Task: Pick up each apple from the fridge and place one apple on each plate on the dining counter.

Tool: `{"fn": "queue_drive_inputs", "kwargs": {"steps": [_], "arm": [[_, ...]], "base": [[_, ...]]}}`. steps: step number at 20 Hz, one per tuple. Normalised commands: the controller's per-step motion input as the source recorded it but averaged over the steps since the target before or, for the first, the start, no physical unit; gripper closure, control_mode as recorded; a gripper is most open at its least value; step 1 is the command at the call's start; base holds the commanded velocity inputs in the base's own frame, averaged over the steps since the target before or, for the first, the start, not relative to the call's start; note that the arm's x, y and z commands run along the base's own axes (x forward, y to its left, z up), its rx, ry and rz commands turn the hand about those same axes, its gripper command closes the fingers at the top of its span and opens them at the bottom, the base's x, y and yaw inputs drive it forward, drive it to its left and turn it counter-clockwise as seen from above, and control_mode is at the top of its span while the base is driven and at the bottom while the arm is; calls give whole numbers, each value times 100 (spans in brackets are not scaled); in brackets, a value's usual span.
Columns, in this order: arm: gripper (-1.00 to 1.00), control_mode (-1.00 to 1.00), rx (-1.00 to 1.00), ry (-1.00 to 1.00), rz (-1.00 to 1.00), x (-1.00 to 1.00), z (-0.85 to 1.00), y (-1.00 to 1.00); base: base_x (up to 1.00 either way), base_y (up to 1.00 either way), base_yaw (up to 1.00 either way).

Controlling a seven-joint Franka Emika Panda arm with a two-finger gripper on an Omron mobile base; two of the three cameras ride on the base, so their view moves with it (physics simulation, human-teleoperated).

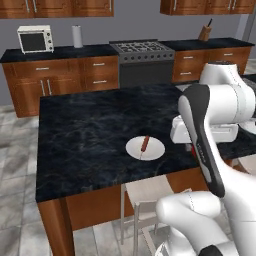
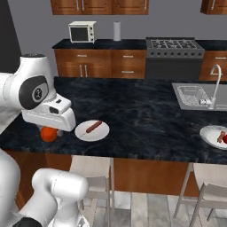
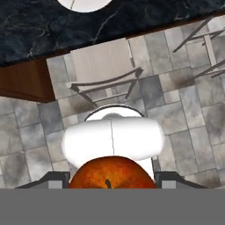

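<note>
My gripper point(image 3: 112, 181) is shut on the orange-red apple point(image 3: 112, 172), which bulges between the finger tips. In the right base view the apple point(image 2: 48, 134) hangs under the hand point(image 2: 49, 116), over the front edge of the dining counter point(image 2: 146, 115), just left of a white plate point(image 2: 91, 130) that carries a brown stick-like item. A second plate point(image 2: 213, 135) lies at the far right with a deep red apple point(image 2: 225, 138) on it at the frame edge. In the left base view the near plate point(image 1: 145, 148) lies left of my arm. The fridge is out of view.
A steel sink point(image 2: 195, 95) with a tap is set in the counter at the right. Pale stools point(image 2: 91, 174) point(image 2: 212, 177) stand under the counter's front edge, one of them point(image 3: 103, 66) below the hand. Stove point(image 1: 142, 60) and toaster oven point(image 1: 35, 39) line the back wall.
</note>
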Motion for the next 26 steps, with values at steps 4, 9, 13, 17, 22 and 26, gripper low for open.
{"fn": "queue_drive_inputs", "kwargs": {"steps": [4, 9, 13, 17, 22, 26], "arm": [[100, -100, 0, 0, 10, 100, -18, -5], [100, -100, 0, -4, 15, 100, -53, -10], [100, -100, 0, 0, 29, 96, -56, -13], [100, -100, -1, 0, 30, 79, -51, -1], [100, -100, -3, -6, 31, 67, -49, 0], [100, -100, -1, 0, 26, 69, -56, -5]], "base": [[0, 0, 0], [0, 0, 0], [0, 0, 0], [0, 0, 0], [0, 0, 0], [0, 0, 0]]}}
